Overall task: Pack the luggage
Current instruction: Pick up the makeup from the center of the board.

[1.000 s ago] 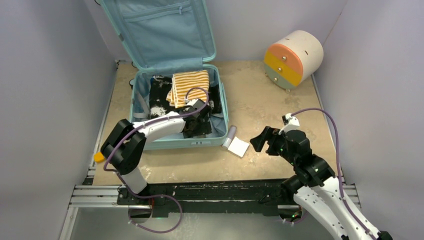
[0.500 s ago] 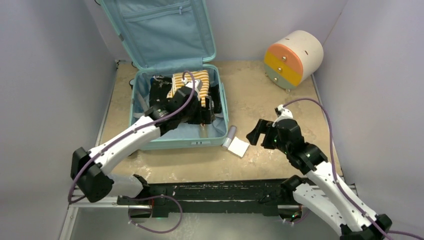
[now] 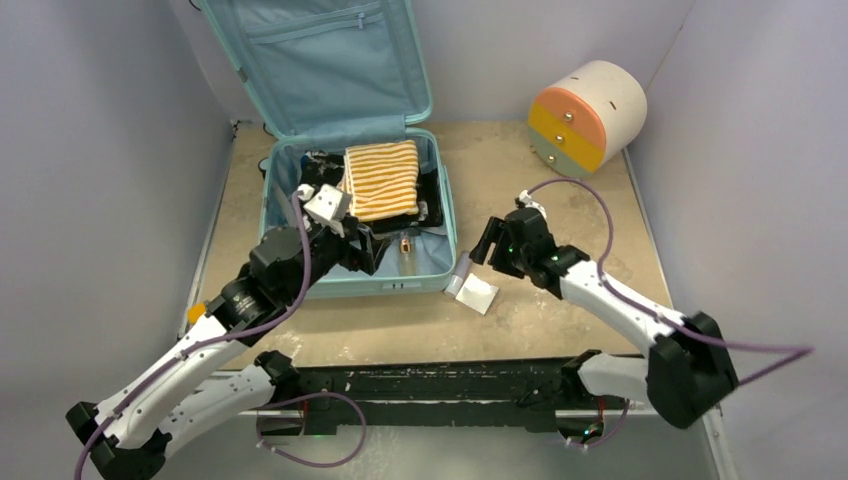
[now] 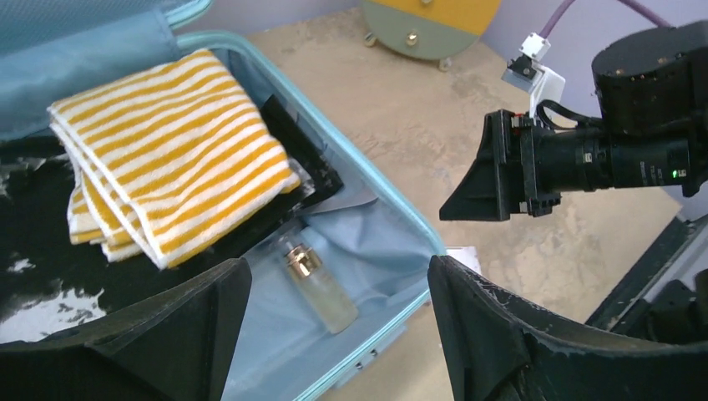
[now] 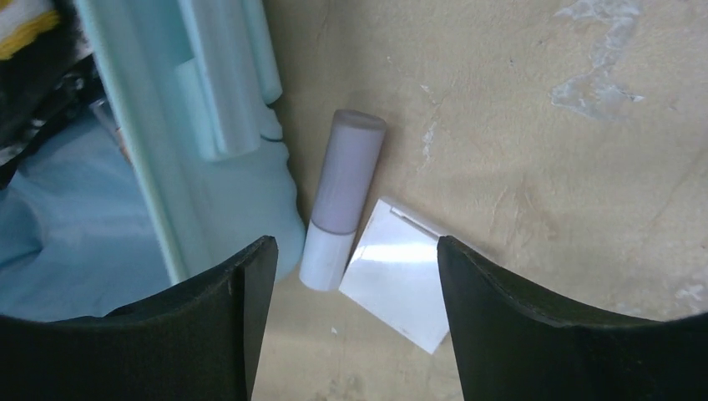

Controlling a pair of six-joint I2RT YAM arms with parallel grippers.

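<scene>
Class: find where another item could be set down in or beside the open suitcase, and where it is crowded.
Free: the blue lining in the luggage, near right corner, between bottle and wall; the table between luggage and drawer unit. Crowded: the striped towel over black clothes; outside that corner, tube and white box under the right gripper.

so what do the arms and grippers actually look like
White shells on black joints make up the left arm and right arm, with a purple cable looping along each. The left gripper and right gripper carry broad black wedge fingers, scuffed at the edges. A small green light glows on the right wrist.
</scene>
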